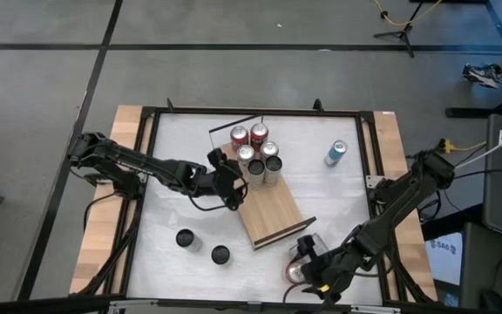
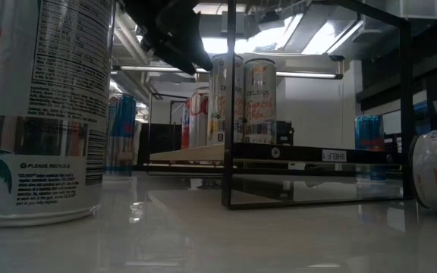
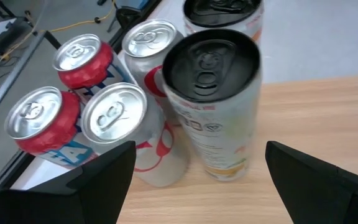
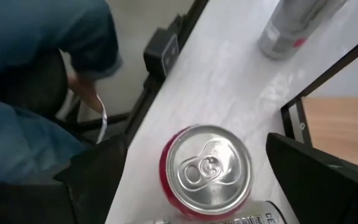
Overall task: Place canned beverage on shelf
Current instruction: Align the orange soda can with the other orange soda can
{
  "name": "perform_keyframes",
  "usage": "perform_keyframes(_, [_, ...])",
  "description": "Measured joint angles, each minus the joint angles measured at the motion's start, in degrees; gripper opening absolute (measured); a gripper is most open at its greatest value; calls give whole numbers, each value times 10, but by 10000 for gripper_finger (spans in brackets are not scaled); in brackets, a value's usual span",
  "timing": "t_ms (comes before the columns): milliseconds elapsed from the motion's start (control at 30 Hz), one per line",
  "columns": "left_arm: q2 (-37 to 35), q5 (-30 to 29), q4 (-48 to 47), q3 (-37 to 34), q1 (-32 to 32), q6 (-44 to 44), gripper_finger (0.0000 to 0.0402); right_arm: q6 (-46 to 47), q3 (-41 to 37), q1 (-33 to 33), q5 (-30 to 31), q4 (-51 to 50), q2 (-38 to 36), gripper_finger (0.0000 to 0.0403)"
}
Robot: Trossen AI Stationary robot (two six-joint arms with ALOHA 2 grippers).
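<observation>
While six cans already stand in a bunch at the rail end of the long light-brown wooden shelf [image 1: 264,205], more cans wait on the white bench [image 1: 338,196]. The left hand [image 3: 197,180] hangs wide open just beside a white can with a black top [image 3: 213,106] on the shelf. The right hand [image 4: 197,186] is open above a red can with a silver top [image 4: 207,171], near the shelf's bare end. Two black-topped cans [image 1: 202,246] and a blue can [image 1: 335,153] stand apart from the shelf. Grey floor lies around the bench.
</observation>
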Motion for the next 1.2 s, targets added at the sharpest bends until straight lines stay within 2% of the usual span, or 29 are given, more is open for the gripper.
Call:
perform_keyframes(233, [0,8,0,0,-14,-3,352,-2,0,0,22,-4,37,381])
perform_keyframes(700, [0,9,0,0,-28,-4,352,-3,0,-1,0,-23,87,378])
perform_keyframes(800, [0,8,-1,0,-28,-4,352,-3,0,-1,1,-22,87,360])
perform_keyframes(1000, [0,8,0,0,-28,-8,352,0,0,-1,0,-10,87,290])
perform_keyframes(1200, [0,8,-1,0,-28,-30,352,5,0,-1,-1,2,87,285])
